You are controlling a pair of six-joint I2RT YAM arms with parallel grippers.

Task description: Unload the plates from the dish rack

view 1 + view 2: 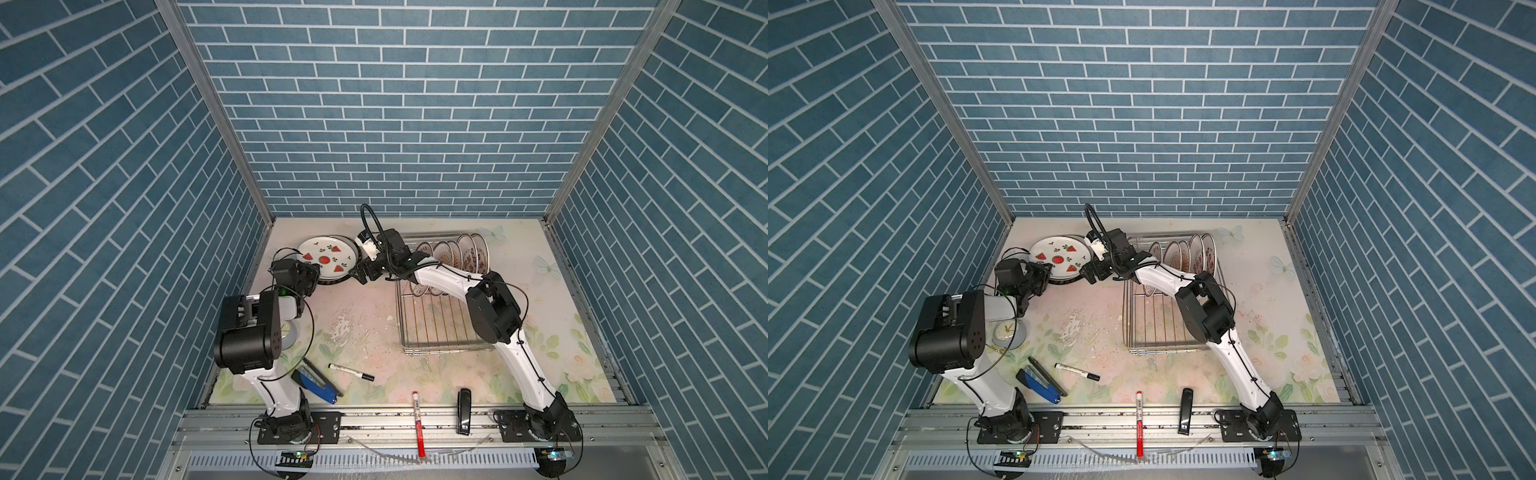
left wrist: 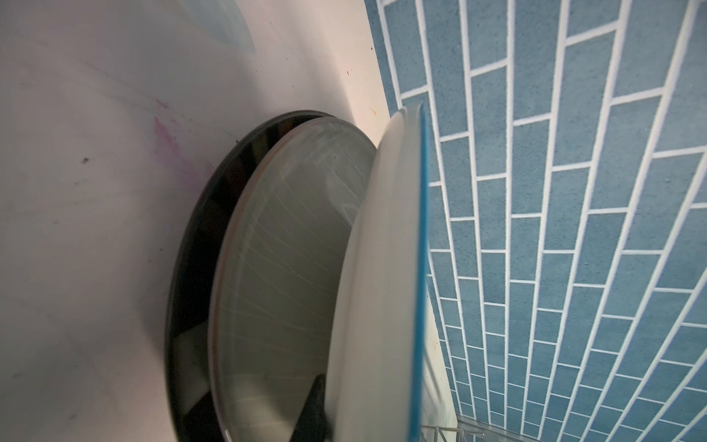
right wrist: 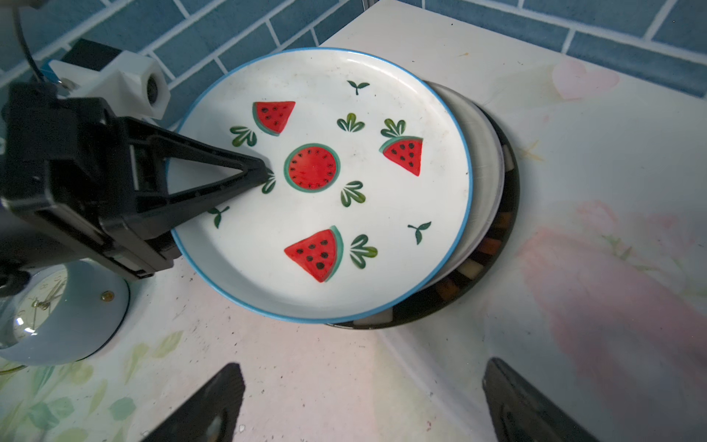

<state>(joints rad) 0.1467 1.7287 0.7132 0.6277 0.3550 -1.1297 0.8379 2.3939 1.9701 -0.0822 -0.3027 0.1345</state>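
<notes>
White watermelon plate point(image 3: 317, 206): blue rim, red slices, green leaves; bottom plate point(image 3: 510, 214) black-rimmed.

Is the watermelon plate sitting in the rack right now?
No, the watermelon plate is over a stack of other plates on the table, well left of the rack in a top view.

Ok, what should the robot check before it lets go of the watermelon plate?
1. The left gripper is shut on the watermelon plate: ok.
2. That plate lies flat on the grey plate: not ok, it is tilted, held side up.
3. The stack is lined up: not ok, the grey plate and the dark plate peek out on one side.
4. The right gripper is open, empty and clear of the plate: ok.
5. The dish rack is emptied: not ok, plates stand in it.
</notes>
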